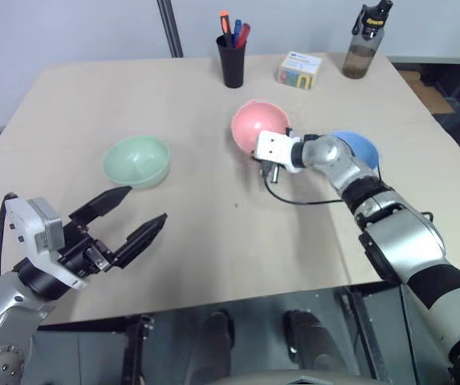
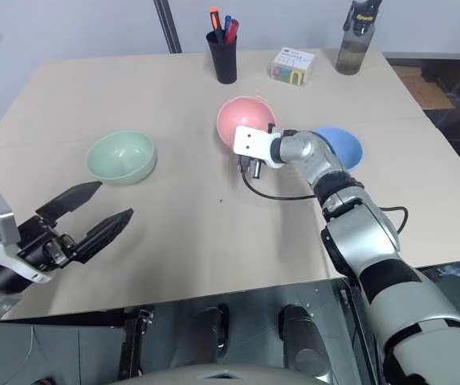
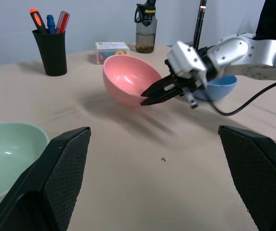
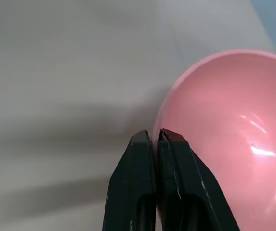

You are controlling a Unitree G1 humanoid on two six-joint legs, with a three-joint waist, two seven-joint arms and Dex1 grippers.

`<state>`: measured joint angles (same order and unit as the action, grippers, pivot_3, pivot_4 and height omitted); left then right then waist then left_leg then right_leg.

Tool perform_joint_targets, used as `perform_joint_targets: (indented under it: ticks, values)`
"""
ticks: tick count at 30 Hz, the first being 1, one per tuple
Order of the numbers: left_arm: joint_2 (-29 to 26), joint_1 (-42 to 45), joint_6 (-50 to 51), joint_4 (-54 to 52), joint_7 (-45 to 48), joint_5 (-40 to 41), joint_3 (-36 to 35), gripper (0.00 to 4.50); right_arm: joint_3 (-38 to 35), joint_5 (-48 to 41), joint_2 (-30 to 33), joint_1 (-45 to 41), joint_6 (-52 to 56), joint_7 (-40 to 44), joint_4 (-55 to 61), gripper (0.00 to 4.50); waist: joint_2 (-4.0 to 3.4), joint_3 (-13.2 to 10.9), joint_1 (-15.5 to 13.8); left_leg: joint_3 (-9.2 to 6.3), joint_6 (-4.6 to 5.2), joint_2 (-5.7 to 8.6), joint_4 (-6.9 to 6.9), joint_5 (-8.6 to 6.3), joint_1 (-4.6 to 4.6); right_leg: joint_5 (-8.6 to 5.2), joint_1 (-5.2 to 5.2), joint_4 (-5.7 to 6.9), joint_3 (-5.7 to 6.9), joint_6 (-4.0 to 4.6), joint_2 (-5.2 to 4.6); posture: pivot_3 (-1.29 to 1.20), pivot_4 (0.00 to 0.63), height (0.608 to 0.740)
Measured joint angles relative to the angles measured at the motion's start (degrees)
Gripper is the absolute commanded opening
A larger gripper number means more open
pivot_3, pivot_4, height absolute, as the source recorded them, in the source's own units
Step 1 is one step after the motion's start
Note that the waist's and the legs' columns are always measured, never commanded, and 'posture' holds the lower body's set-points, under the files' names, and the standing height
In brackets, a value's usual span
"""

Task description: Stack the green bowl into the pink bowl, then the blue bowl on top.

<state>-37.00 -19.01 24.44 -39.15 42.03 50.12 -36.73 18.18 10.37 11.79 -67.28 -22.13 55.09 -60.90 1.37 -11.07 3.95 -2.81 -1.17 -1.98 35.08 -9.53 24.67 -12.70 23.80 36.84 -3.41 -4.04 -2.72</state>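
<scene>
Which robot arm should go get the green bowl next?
The left, probably. The left gripper is open and hovers close to the green bowl on its own side. The right gripper is busy, shut on the tilted pink bowl, farther from the green one.

Both head views look down over the bench (image 1: 181, 265) from its near edge. Each wrist camera sights close along its fingers; all share the pink bowl (image 3: 128, 82).

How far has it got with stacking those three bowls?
Nothing is stacked yet. The right gripper is shut on the pink bowl at its rim, tilting it. The green bowl sits alone before the open left gripper. The blue bowl waits behind the right arm.
</scene>
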Motion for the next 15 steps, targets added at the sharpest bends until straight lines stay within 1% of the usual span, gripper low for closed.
perform_joint_targets:
  ticks: [2, 3, 5, 6, 7, 9, 12, 13, 14, 15]
  values:
    - [-0.12, 0.31, 0.06, 0.64, 0.0, -0.11, 0.43, 4.5, -0.03, -5.31, 1.27, 6.61, 5.22, 9.21, 13.93, 0.08, 0.0, 0.0, -0.2, -0.02, 0.0, -0.01, -0.01, -0.01, 0.0, 0.06, -0.01, 0.0, 0.02, -0.1, 0.01, 0.0, 0.15, 0.74]
    - [-0.25, 0.64, 0.1, 1.2, -0.04, -0.32, 0.68, 4.5, 0.47, -6.68, 1.95, 10.01, 8.7, 12.09, 20.43, 0.08, -0.03, -0.01, -0.34, -0.03, -0.01, -0.02, -0.02, -0.01, 0.02, 0.06, 0.0, 0.01, 0.04, -0.1, 0.02, 0.0, 0.15, 0.74]
    - [-0.5, 1.32, 0.16, 2.4, -0.52, -0.97, 1.12, 4.5, 2.32, -7.64, 3.02, 15.43, 15.38, 14.73, 30.72, 0.08, -0.04, -0.02, -0.42, -0.02, -0.01, -0.04, -0.01, 0.0, 0.0, 0.02, 0.03, 0.04, 0.04, -0.03, 0.04, 0.0, 0.15, 0.74]
    - [-0.61, 1.48, 0.16, 2.65, -0.7, -1.33, 1.22, 4.5, 2.65, -7.64, 3.15, 16.66, 17.18, 14.82, 33.17, 0.08, -0.03, -0.02, -0.48, -0.02, -0.02, -0.07, 0.01, 0.0, -0.02, -0.06, 0.03, 0.08, 0.05, 0.09, 0.06, 0.0, 0.15, 0.74]
    - [-0.93, 2.37, 0.19, 3.39, -1.28, -2.27, 1.62, 4.5, 3.56, -7.54, 3.3, 18.77, 20.96, 14.62, 38.08, 0.37, -0.03, -0.01, -0.5, -0.02, -0.02, -0.08, 0.01, 0.0, -0.07, -0.08, 0.03, 0.11, 0.04, 0.12, 0.07, 0.0, 0.15, 0.74]
    - [-1.54, 3.76, 0.2, 3.97, -2.33, -4.02, 2.72, 4.5, 4.98, -7.27, 2.68, 20.11, 25.85, 14.15, 43.1, 1.04, -0.04, -0.02, -0.33, 0.0, -0.03, -0.12, 0.02, 0.0, -0.1, -0.08, 0.03, 0.13, 0.03, 0.13, 0.13, 0.0, 0.15, 0.74]
    - [-1.69, 4.7, 0.2, 4.33, -3.26, -6.38, 3.88, 4.5, 5.92, -6.82, 2.74, 20.46, 29.82, 13.16, 46.66, 2.33, -0.02, 0.0, -0.37, 0.0, -0.04, -0.13, 0.03, 0.01, -0.1, -0.04, 0.02, 0.13, 0.03, 0.19, 0.13, 0.0, 0.15, 0.74]
    - [-1.72, 4.82, 0.2, 4.55, -3.55, -6.78, 3.88, 4.5, 5.97, -6.81, 2.77, 20.56, 30.49, 13.02, 47.0, 2.67, -0.01, 0.01, -0.43, 0.0, -0.04, -0.13, 0.03, 0.0, -0.1, -0.04, 0.03, 0.12, 0.03, 0.2, 0.13, 0.0, 0.15, 0.74]
    - [-1.74, 4.93, 0.2, 4.67, -3.91, -7.48, 3.96, 4.5, 6.04, -6.8, 2.89, 20.73, 31.12, 12.85, 47.33, 3.13, -0.01, 0.01, -0.47, 0.0, -0.04, -0.13, 0.03, 0.0, -0.09, -0.04, 0.03, 0.11, 0.03, 0.2, 0.13, 0.0, 0.15, 0.74]
    - [-1.84, 5.22, 0.25, 4.73, -4.84, -8.78, 4.24, 4.5, 6.06, -6.8, 3.08, 20.99, 32.1, 12.43, 47.73, 3.49, -0.01, 0.01, -0.56, 0.0, -0.04, -0.13, 0.03, 0.0, -0.06, -0.04, 0.03, 0.1, 0.04, 0.2, 0.13, 0.0, 0.15, 0.74]
